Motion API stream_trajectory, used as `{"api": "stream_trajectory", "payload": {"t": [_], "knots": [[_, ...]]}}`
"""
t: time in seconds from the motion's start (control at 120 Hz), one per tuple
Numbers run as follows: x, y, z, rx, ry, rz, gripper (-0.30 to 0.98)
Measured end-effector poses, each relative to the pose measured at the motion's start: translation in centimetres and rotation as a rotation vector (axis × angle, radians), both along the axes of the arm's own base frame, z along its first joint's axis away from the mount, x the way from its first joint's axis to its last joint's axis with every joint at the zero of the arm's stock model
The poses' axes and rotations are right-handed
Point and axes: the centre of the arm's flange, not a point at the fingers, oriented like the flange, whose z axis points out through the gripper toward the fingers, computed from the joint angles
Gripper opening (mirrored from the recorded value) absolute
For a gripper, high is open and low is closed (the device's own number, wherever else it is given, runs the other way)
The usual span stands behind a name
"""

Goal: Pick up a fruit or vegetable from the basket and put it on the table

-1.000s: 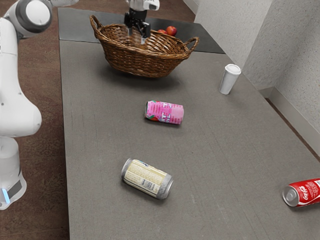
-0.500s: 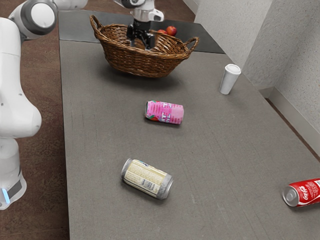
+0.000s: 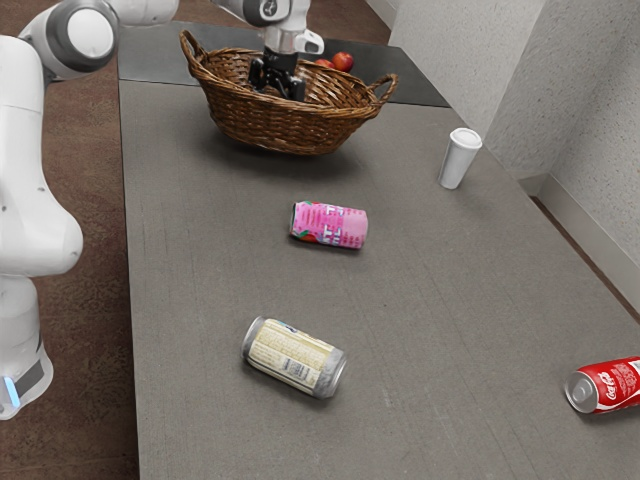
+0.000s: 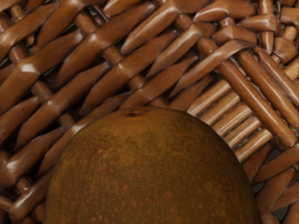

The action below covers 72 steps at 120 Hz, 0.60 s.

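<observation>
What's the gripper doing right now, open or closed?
Gripper: down in the basket, at a brownish fruit; whether it's open or closed on it can't be told.

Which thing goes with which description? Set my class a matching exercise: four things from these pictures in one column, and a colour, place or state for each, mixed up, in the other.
Column 1
1. Cup
2. Pink can
3. Red can
4. Fruit

Column 2
A. Brownish and speckled, inside the basket
B. Cut off by the exterior view's right edge
C. White and standing upright
D. Lying on its side between the basket and the cream-coloured can

Right pairs: 1-C, 2-D, 3-B, 4-A
</observation>
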Motion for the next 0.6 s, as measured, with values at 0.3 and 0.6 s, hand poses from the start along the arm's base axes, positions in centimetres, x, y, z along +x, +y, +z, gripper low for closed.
{"api": "stream_trajectory", "payload": {"t": [0.3, 0.6], "knots": [[0.2, -0.4, 0.9, 0.008, -0.009, 0.016, 0.41], [0.8, -3.4, 9.5, 0.077, -0.114, 0.001, 0.35]]}}
